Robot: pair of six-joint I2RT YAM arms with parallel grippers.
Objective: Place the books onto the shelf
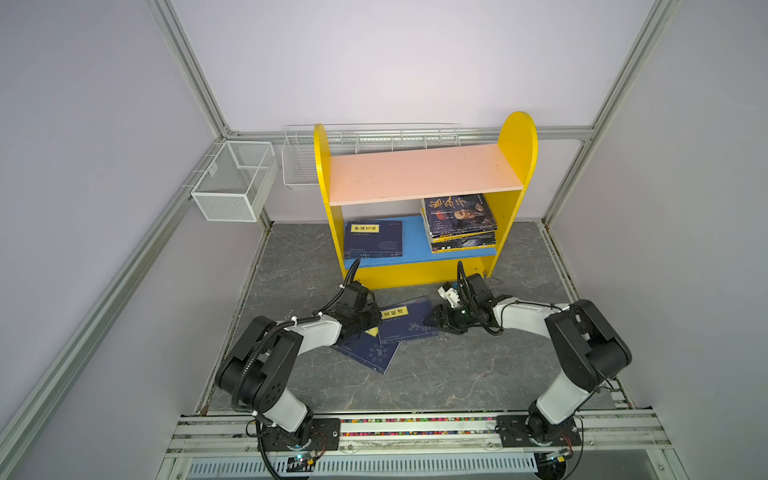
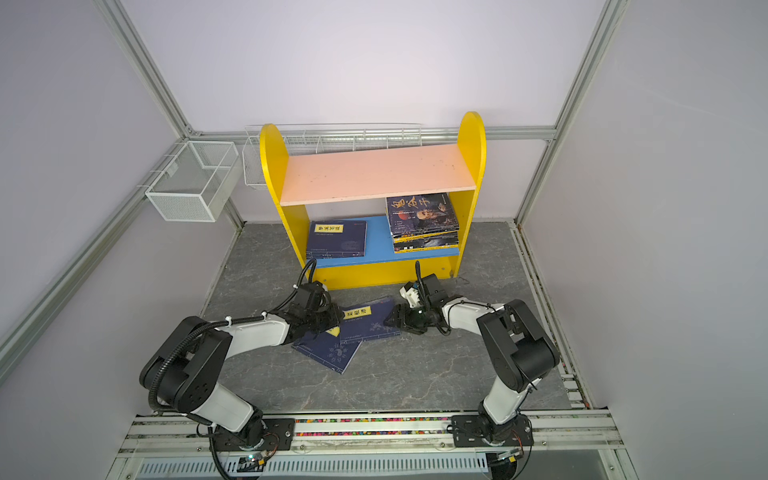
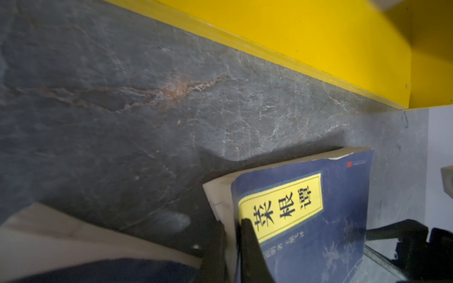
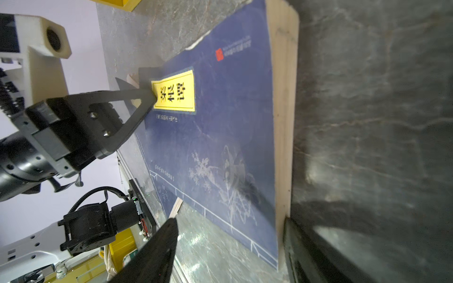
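Clearly, the left gripper (image 3: 234, 230) is clamped shut on the top book (image 1: 409, 325), its two black fingers pinching the page edge at the corner just beside the yellow title label. Opposite it, the right gripper (image 1: 430, 321) stands open at the other side of the same book and holds nothing. In the right wrist view its spread fingers frame the book's near end, and I cannot tell whether either one touches it. That navy book lies on the grey tabletop (image 1: 457, 374) in front of the shelf (image 1: 515, 137), resting slantwise over a lower book (image 1: 368, 355) of the same kind, which pokes out toward the robot. Further out, the shelf's blue board (image 1: 415, 230) carries a third navy book (image 1: 374, 241) lying flat at its left end and a stack of books (image 1: 459, 222) at its right, while the pink board (image 1: 415, 174) above is bare. I judge the step in hand to be picking up the top book, with two books left to shelve. The next move calls for a lift that keeps the thin paperback from sagging or slipping out of a corner pinch, probably with the right gripper steadying the other edge. It then needs a flat slide onto the blue board without snagging the pink board or dragging the lower book along.
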